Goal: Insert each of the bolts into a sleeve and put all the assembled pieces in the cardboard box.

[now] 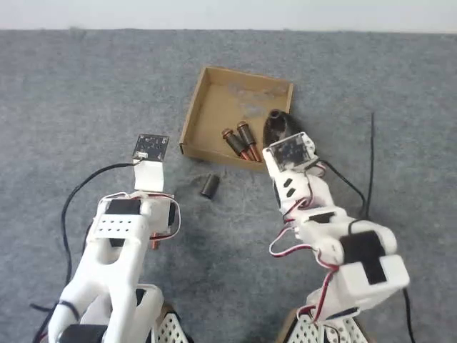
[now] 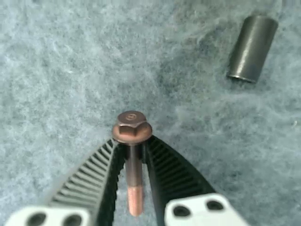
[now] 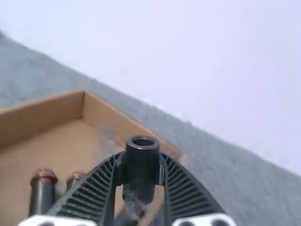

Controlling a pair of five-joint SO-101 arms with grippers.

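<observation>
My left gripper is shut on a copper bolt, gripping its shank just under the hex head, low over the grey carpet. A loose dark sleeve lies on the carpet a short way off; it also shows as the sleeve just in front of the cardboard box. My right gripper is shut on another dark sleeve, held upright with its open bore showing, above the box's right side. Two assembled pieces lie inside the box by its front wall.
Grey carpet covers the table, with a white wall behind. The box wall rises in front of the right gripper. Black cables trail at the left and right of the arms.
</observation>
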